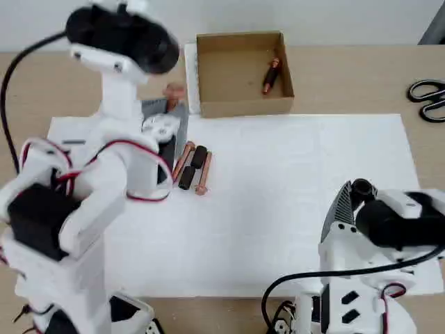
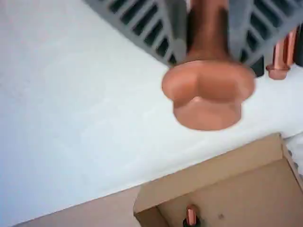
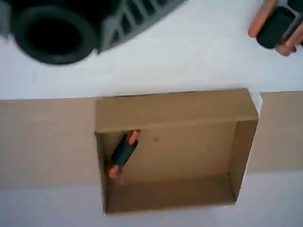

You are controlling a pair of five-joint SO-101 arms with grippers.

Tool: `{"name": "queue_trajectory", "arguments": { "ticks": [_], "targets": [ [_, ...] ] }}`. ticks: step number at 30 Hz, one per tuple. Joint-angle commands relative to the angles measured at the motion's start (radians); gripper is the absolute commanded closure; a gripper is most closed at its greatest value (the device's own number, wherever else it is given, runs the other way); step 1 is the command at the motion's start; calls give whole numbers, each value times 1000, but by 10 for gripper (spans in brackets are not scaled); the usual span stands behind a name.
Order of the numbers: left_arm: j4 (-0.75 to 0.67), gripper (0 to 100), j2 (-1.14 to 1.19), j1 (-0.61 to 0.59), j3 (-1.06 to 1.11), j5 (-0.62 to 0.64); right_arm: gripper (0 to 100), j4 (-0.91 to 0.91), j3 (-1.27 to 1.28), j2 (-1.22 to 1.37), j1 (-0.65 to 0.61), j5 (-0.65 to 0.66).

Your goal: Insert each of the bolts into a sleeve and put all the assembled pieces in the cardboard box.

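Copper-coloured flanged bolt (image 2: 207, 90): clamped by its shank in the left end effector (image 2: 208, 45), head sticking out past the grey ribbed jaws, held above the white sheet (image 1: 292, 209) just short of the box.
Black cylindrical sleeve (image 3: 53, 34): gripped in the right end effector (image 1: 353, 195), bore open towards the camera, over the near right part of the sheet. The two held parts are well apart.

Risks, my read:
- Insertion needs the bolt axis lined up with the bore. Any tilt and the tip catches the sleeve rim and jams, or twists a part in its jaws.
- How much shank sits inside the left jaws is hidden. If the grip is shallow, push force could slide the bolt back.
- A dropped part is round, so it likely rolls across the sheet, maybe off it.
- Left arm works right beside the loose pile (image 1: 192, 167), what looks like two bolts and two sleeves lying side by side. A low pass could scatter them.
- Releasing the finished piece near the box wall could land it on the rim or outside.

Containers: open brown cardboard box (image 1: 208, 76) at the far edge of the sheet holds one assembled piece (image 3: 122, 153), lying at an angle near a side wall.

Black-handled scissors (image 1: 427, 97) sit on the tan surface (image 1: 348, 76), far right.
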Motion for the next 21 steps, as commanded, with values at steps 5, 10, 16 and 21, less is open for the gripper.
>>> {"name": "queue_trajectory", "arguments": {
  "ticks": [5, 10, 16, 21],
  "targets": [
    [-3, 994, -215, 2, 285, -57, 995, -202, 315, -205, -1, -21],
    [-92, 994, -249, 2, 398, -75, 995, -295, 417, -183, -77, -20],
    [-226, 994, -245, -3, 473, 12, 996, -308, 488, -183, -358, -26],
    [-287, 994, -249, -5, 538, 127, 996, -298, 493, -183, -499, -28]
  ]
}}
